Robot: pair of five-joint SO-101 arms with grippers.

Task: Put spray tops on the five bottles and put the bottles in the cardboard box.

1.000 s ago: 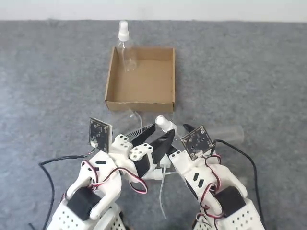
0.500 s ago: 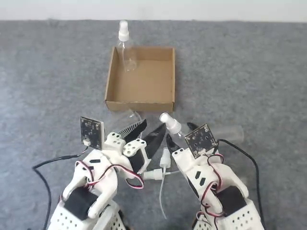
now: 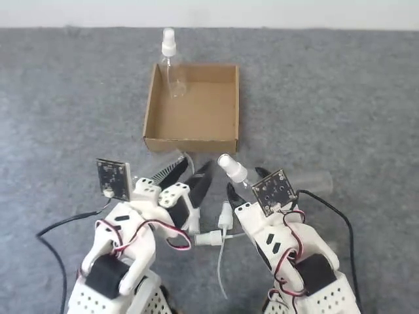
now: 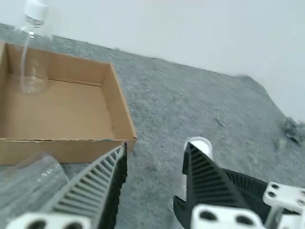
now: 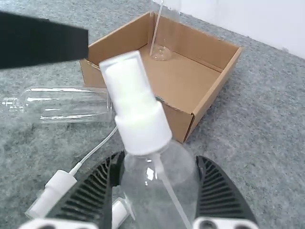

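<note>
Progress was partial: one capped bottle (image 3: 173,69) stood in the cardboard box (image 3: 190,140) ahead of both grippers, and the right gripper (image 5: 157,167) grasped a second capped bottle (image 5: 138,119). The left gripper (image 4: 155,150) hung released beside it. An uncapped bottle (image 5: 62,105) just beside the left gripper and loose spray tops (image 3: 222,219) between the two lay on the carpet (image 3: 327,98), awaiting assembly.

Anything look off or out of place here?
No spill or damage shows. One uncapped bottle lies on its side on the carpet in front of the box, and loose spray tops lie between the arms. The right end effector holds a capped bottle.
</note>
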